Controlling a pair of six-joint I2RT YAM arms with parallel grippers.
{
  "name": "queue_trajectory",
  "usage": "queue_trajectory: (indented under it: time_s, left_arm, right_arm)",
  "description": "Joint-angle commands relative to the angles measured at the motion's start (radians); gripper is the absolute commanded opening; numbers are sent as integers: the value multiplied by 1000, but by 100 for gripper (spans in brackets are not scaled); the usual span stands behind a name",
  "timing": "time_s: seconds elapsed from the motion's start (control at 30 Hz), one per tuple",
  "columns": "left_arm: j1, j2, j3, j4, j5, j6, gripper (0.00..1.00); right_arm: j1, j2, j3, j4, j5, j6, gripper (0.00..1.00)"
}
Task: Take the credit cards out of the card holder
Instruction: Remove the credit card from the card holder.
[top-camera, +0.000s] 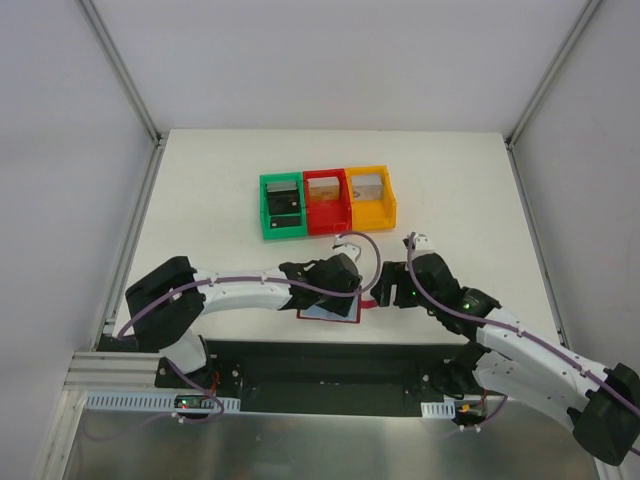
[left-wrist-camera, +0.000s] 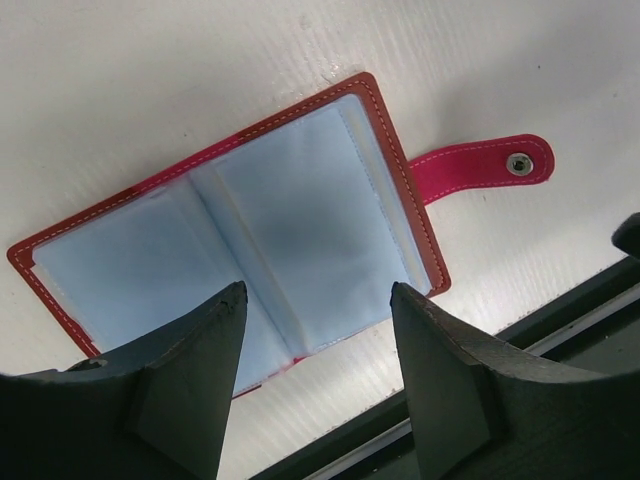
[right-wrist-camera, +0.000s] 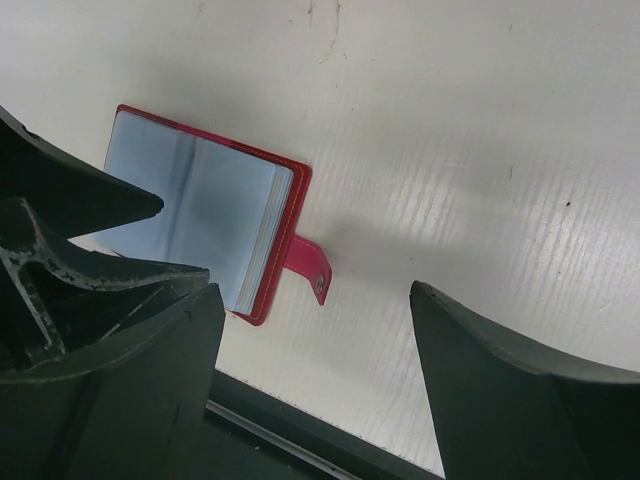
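Both pairs apart | card holder (left-wrist-camera: 255, 235) open flat | L fingers (left-wrist-camera: 190, 385) over its edge | R fingers (right-wrist-camera: 505, 385) near snap tab (right-wrist-camera: 312, 268)

The card holder (left-wrist-camera: 250, 240) is deep red with pale stitching along its border, and its inside looks pale blue-grey, perhaps clear sleeves. The snap tab (left-wrist-camera: 480, 168) is pinkish red with a silver stud. The bench (left-wrist-camera: 150, 80) is white and faintly ribbed. Beyond are a green bin (top-camera: 283, 207), a red bin (top-camera: 325, 200) and an orange bin (top-camera: 369, 196).
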Motion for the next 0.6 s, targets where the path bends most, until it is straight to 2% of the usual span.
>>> queue_trajectory:
  time_s: [0.0, 0.13, 0.43, 0.57]
  left_arm:
    - [-42, 32, 77, -68, -91, 41, 59]
    - [-54, 61, 94, -82, -98, 43, 59]
    - [-72, 111, 113, -102, -118, 50, 52]
    - [-79, 123, 113, -102, -118, 46, 54]
  right_arm:
    - [-4, -7, 44, -24, 29, -30, 78]
    - [-13, -13, 44, -34, 27, -38, 78]
    - [-31, -36, 39, -44, 20, -50, 78]
    - [-39, -41, 39, -49, 13, -53, 78]
